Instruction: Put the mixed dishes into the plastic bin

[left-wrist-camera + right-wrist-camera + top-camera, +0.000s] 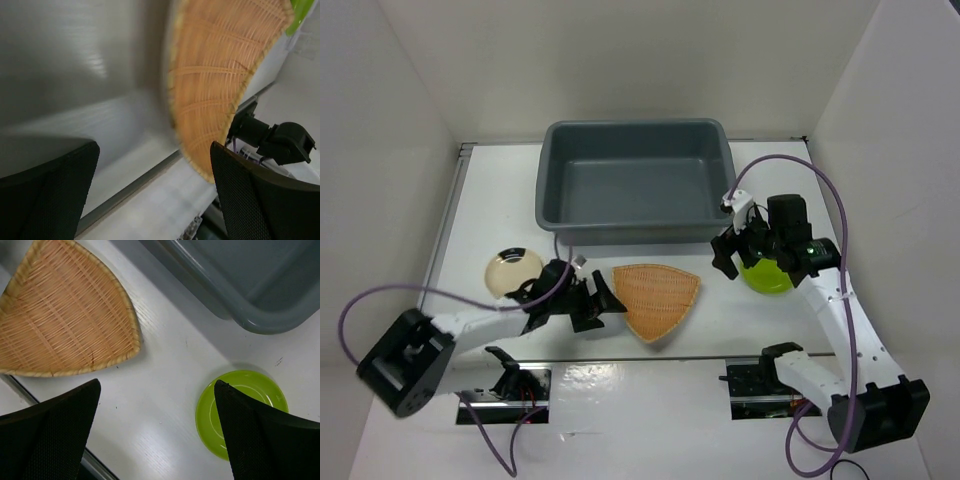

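Note:
The grey-blue plastic bin [549, 190] stands at the back centre with nothing in it. The orange-brown woven plate [658, 297] lies in front of it. My left gripper [603, 305] is open and empty, low over the table just left of the woven plate [215, 75]. The lime-green plate [767, 274] lies right of the bin's front right corner. My right gripper [738, 252] is open and empty above the table between the woven plate [65, 320] and the green plate [235, 410]. The cream saucer [515, 268] lies at the left. No clear cups are in view.
The bin's front right corner [260, 322] is close behind the right gripper. The table's front edge with a metal strip [125, 192] runs just below the left gripper. White walls enclose the table on three sides.

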`<action>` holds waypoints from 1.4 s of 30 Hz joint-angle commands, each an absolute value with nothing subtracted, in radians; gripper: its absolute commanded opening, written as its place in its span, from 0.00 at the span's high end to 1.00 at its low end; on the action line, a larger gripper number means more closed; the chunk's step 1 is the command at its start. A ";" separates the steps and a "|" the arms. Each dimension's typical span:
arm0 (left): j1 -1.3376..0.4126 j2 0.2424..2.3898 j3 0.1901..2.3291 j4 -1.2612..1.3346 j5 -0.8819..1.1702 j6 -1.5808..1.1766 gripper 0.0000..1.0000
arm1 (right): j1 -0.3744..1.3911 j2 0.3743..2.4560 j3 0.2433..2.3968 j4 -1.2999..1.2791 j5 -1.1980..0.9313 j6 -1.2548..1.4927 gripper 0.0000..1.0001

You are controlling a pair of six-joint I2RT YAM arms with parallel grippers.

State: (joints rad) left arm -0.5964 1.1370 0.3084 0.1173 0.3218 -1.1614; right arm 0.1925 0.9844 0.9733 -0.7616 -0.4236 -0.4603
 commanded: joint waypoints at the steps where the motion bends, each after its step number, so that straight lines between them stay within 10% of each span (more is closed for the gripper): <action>1: -0.629 1.331 0.437 0.267 0.402 -1.121 0.00 | 0.201 0.922 0.913 -0.622 -0.388 -0.419 0.02; 13: -0.661 1.634 0.543 0.448 0.524 -1.111 0.05 | 0.201 0.824 0.850 -0.557 -0.282 -0.376 0.02; 18: -0.670 1.655 0.568 0.404 0.535 -1.101 0.91 | 0.201 0.815 0.841 -0.537 -0.247 -0.367 0.02; 20: -0.670 1.655 0.603 0.344 0.546 -1.075 1.00 | 0.201 0.805 0.841 -0.528 -0.235 -0.367 0.02; 32: -0.648 1.425 1.132 -0.209 0.795 -0.867 1.00 | 0.201 0.503 0.794 -0.528 0.172 -0.342 0.02; 42: -0.278 1.803 1.819 -0.330 0.887 -0.980 1.00 | 0.210 0.310 0.611 -0.451 0.325 -0.348 0.02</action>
